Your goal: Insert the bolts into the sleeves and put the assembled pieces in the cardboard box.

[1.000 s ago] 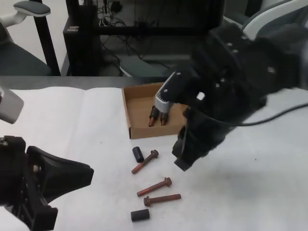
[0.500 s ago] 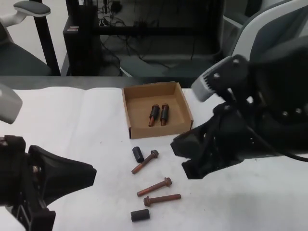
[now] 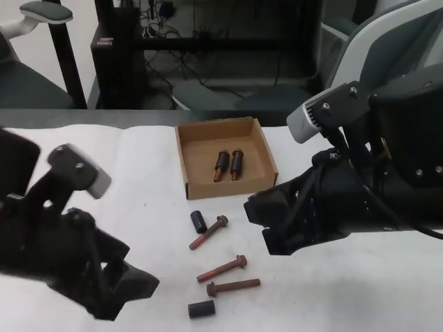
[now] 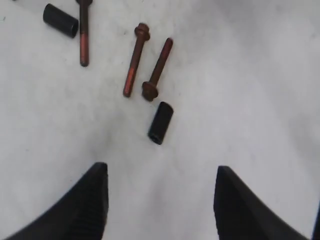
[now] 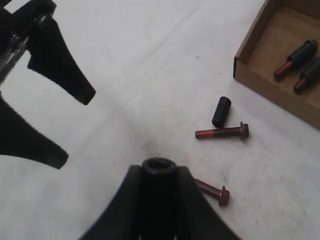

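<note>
Three bolts (image 3: 222,268), two sleeves (image 3: 199,221) loose; two assembled pieces (image 3: 222,163) in cardboard box (image 3: 228,187).

The high view looks forward and down over the bench (image 3: 360,297) from behind both arms, taking in the box (image 3: 228,187) and the bolts (image 3: 223,268). The left wrist view looks almost straight down, close over a sleeve (image 4: 160,122). The right wrist view looks down over the bench toward the box and the left gripper (image 5: 79,129). All three views share the bolts.
</note>
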Available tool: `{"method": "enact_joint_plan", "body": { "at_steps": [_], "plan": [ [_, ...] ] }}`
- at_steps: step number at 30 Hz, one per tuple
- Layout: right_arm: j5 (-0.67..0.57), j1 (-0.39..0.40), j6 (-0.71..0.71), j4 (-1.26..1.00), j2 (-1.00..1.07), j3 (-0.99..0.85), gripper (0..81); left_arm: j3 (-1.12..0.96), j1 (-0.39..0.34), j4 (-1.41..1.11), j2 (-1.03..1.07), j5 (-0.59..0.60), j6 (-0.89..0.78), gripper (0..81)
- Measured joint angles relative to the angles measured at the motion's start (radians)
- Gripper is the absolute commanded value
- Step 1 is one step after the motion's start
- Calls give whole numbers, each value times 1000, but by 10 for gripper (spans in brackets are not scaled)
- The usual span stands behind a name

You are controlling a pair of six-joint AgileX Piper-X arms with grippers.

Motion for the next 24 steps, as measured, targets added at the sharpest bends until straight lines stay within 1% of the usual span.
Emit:
{"method": "enact_joint_plan", "body": {
  "at_steps": [3,8,17,24],
  "plan": [
    [-17,0,0,0,0,0,6,-87,-32,28,102,-71,97,592],
    [-33,0,-6,0,0,0,6,-224,-90,44,278,-137,173,592],
    [-58,0,-40,0,0,0,6,-387,-172,63,445,-147,212,592],
    [-62,0,-45,0,0,0,6,-408,-221,83,529,-150,223,592]
  ]
}}
